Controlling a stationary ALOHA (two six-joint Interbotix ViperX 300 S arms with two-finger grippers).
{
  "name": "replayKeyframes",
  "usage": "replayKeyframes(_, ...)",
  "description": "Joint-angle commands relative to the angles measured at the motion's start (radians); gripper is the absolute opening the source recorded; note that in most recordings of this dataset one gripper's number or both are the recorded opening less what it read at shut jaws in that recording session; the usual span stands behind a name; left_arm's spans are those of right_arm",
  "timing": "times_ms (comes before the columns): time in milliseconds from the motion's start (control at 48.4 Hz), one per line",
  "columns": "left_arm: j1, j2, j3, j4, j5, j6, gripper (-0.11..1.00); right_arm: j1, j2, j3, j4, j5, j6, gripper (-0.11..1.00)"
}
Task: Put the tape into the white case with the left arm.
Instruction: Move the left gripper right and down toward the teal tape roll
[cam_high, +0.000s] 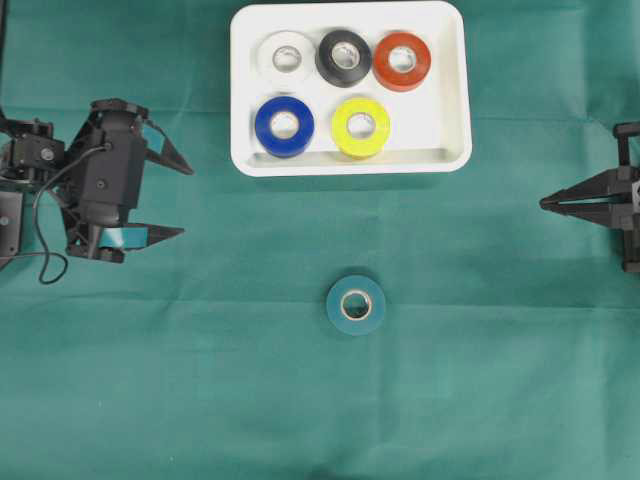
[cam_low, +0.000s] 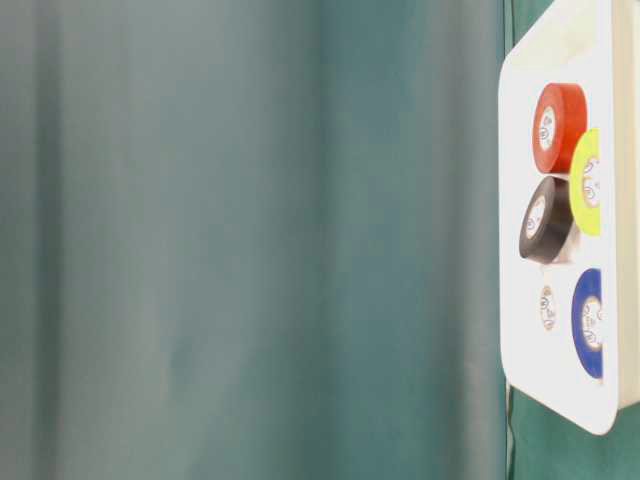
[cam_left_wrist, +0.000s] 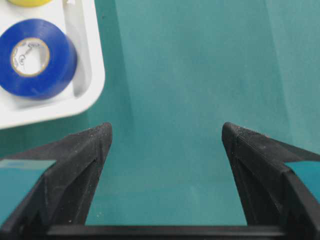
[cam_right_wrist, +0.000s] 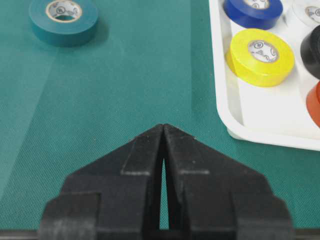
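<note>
A teal roll of tape (cam_high: 356, 305) lies flat on the green cloth, alone below the white case (cam_high: 448, 100); the right wrist view shows the tape (cam_right_wrist: 63, 20) at its upper left. The case holds white, black, red, blue and yellow rolls. My left gripper (cam_high: 185, 199) hovers at the table's left side, well left of the tape, open with only cloth between its fingertips (cam_left_wrist: 103, 134). The left gripper (cam_left_wrist: 167, 131) has the case corner (cam_left_wrist: 92, 90) at its upper left. My right gripper (cam_high: 543, 203) rests at the right edge, shut and empty, tips meeting (cam_right_wrist: 163, 126).
Inside the case, the blue roll (cam_left_wrist: 35, 56) and yellow roll (cam_right_wrist: 260, 56) sit nearest the front rim. The table-level view shows the case (cam_low: 520, 330) from the side with its rolls, and green cloth elsewhere.
</note>
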Motion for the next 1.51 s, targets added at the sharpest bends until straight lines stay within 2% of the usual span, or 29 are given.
replayKeyframes(0, -0.003, -0.023, 0.000, -0.002, -0.003, -0.002, 0.90, 0.000, 0.009, -0.014, -0.002, -0.009, 0.002, -0.09)
replayKeyframes(641, -0.005, -0.023, 0.011, -0.003, -0.008, -0.002, 0.90, -0.002, 0.009, -0.014, 0.000, -0.011, 0.002, -0.09)
replayKeyframes(827, -0.037, 0.002, 0.003, -0.003, -0.014, -0.003, 0.90, 0.000, 0.009, -0.014, -0.002, -0.011, 0.002, -0.09)
replayKeyframes(1095, -0.094, 0.097, -0.054, -0.003, -0.057, -0.005, 0.90, 0.000, 0.009, -0.014, -0.002, -0.009, 0.002, -0.09)
replayKeyframes(1488, -0.107, 0.293, -0.210, -0.002, -0.058, -0.005, 0.90, 0.000, 0.009, -0.014, 0.000, -0.011, 0.002, -0.09)
